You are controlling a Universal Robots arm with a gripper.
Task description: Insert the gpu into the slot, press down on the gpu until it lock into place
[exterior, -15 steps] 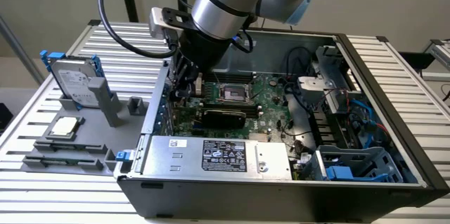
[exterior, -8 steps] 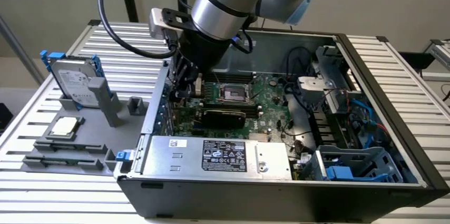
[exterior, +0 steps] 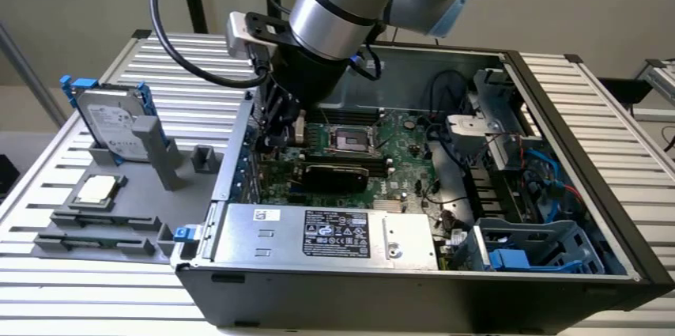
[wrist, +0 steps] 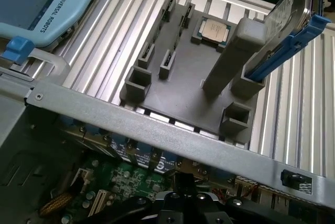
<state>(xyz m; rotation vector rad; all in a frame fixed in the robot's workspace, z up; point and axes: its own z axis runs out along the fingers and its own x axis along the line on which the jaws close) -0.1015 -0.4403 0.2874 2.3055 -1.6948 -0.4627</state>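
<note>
The gpu (exterior: 335,173) is a flat black card lying across the green motherboard (exterior: 406,164) inside the open computer case, just behind the silver power-supply box. The slot is hidden beneath it. My arm reaches down into the case at the rear wall on the exterior view's left, and the gripper (exterior: 280,140) is shut, low over the board beside the card's left end. I cannot tell whether it touches the card. In the wrist view the gripper's black body (wrist: 183,200) hangs over the green board just inside the case's metal rim (wrist: 157,127).
The power-supply box (exterior: 327,233) fills the left half of the case's front. The CPU socket (exterior: 353,140) lies behind the card, with cables and a blue drive cage (exterior: 527,249) on the right. Outside the case, a grey fixture (wrist: 178,90) holds a hard drive (exterior: 111,126) and a CPU chip (wrist: 215,29).
</note>
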